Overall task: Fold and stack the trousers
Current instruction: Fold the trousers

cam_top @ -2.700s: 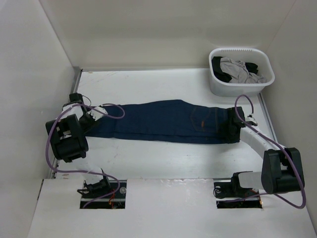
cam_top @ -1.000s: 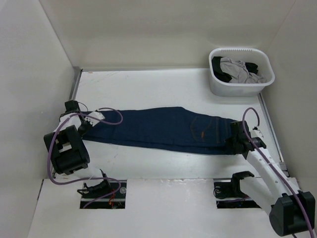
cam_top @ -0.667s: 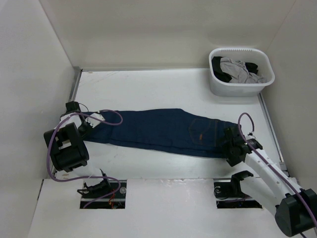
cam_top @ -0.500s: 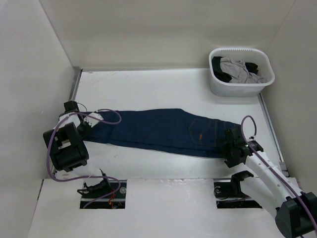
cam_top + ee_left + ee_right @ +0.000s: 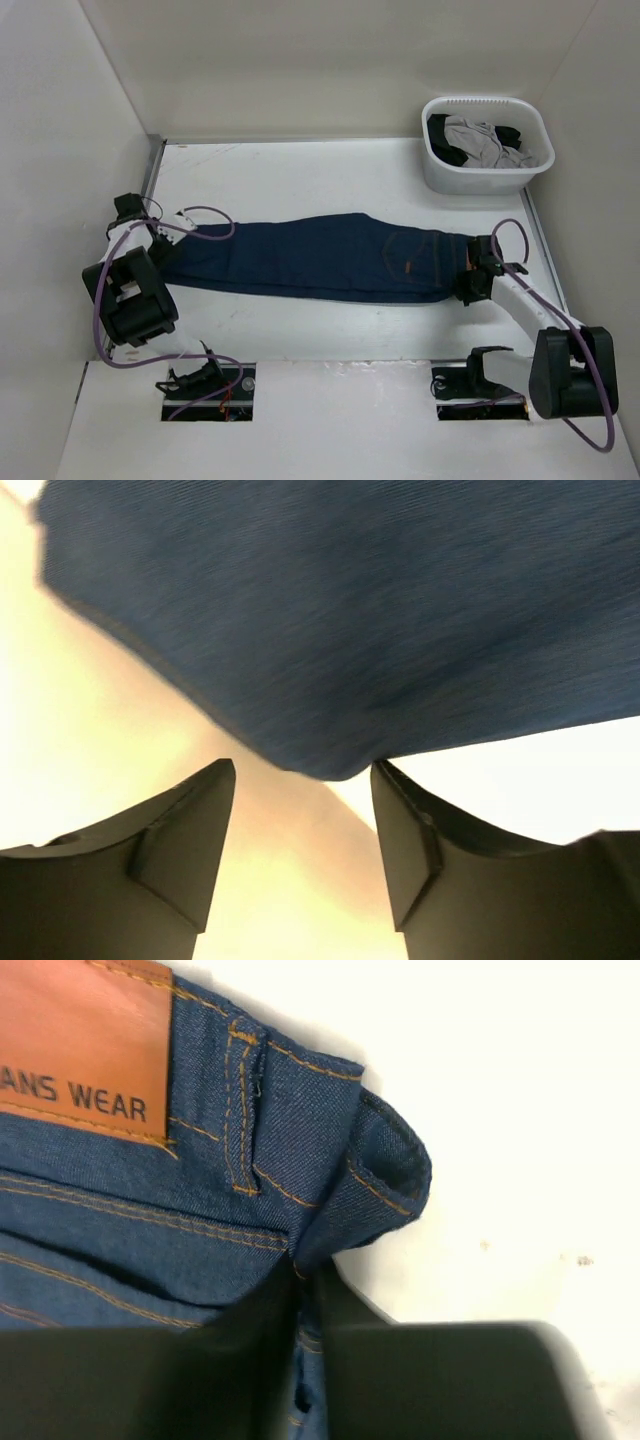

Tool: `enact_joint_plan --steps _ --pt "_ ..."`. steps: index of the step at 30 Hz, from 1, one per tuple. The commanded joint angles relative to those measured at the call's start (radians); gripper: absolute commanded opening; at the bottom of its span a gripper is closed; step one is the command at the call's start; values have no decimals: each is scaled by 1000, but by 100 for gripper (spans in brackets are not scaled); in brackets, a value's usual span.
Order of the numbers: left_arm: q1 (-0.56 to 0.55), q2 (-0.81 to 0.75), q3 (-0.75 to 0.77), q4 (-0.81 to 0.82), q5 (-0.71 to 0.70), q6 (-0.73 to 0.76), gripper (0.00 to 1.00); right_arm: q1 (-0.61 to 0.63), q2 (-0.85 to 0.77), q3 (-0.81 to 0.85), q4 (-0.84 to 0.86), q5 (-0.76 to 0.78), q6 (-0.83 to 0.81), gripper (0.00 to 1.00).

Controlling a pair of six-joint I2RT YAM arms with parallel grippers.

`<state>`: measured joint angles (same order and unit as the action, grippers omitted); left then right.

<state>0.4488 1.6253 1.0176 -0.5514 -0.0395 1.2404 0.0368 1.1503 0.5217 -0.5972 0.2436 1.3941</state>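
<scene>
Dark navy denim jeans (image 5: 310, 258) lie legs-together across the white bench (image 5: 300, 170) middle, cross-folds and stacking undone. The left hand (image 5: 301, 770) gapes empty; the right hand (image 5: 305, 1305) apparently pinches the waistband (image 5: 330, 1175).

The jaws pinch a waistband fold of the trousers (image 5: 130, 1215), near the tan patch (image 5: 85, 1045).

The left arm (image 5: 128, 290) is folded up at the left edge with its wrist turned rightward. The left gripper (image 5: 300, 780) is held low with jaws apart, nothing between them. The right arm (image 5: 520, 298) is stretched low at the right side, and the right gripper (image 5: 308, 1295) is nearly closed, with the trousers (image 5: 120, 1190) pinched at the waist.
</scene>
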Motion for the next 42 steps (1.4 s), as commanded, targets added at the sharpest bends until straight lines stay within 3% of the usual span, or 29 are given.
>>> enact_joint_plan --steps 1,8,13,16,20,22,25,30,35,40,41,42 --pt "23 -27 67 8 36 -13 58 -60 31 -14 60 74 -113 0" --pt "-72 5 93 37 43 -97 63 -122 -242 182 -62 368 -406 0" --pt "-199 80 116 74 12 -186 64 -115 -299 346 35 407 -781 0" --pt "-239 139 144 99 -31 -242 64 43 -302 409 130 404 -975 0" --pt "-282 200 154 88 -56 -271 63 359 -244 434 282 291 -1122 0" --pt "-302 209 135 94 -56 -272 63 526 -160 452 333 240 -1147 0" --pt "-324 220 111 100 -62 -272 63 729 23 503 376 284 -1097 0" --pt "-333 243 96 103 -76 -285 63 939 322 615 408 303 -977 0" --pt "-333 263 90 110 -76 -285 63 1013 468 632 459 211 -922 0" --pt "-330 274 99 111 -76 -286 63 1032 493 597 482 169 -940 1" --pt "-328 274 101 111 -76 -286 63 1032 497 589 488 134 -948 5" --pt "-327 274 101 111 -76 -286 63 1032 499 583 496 87 -960 17"
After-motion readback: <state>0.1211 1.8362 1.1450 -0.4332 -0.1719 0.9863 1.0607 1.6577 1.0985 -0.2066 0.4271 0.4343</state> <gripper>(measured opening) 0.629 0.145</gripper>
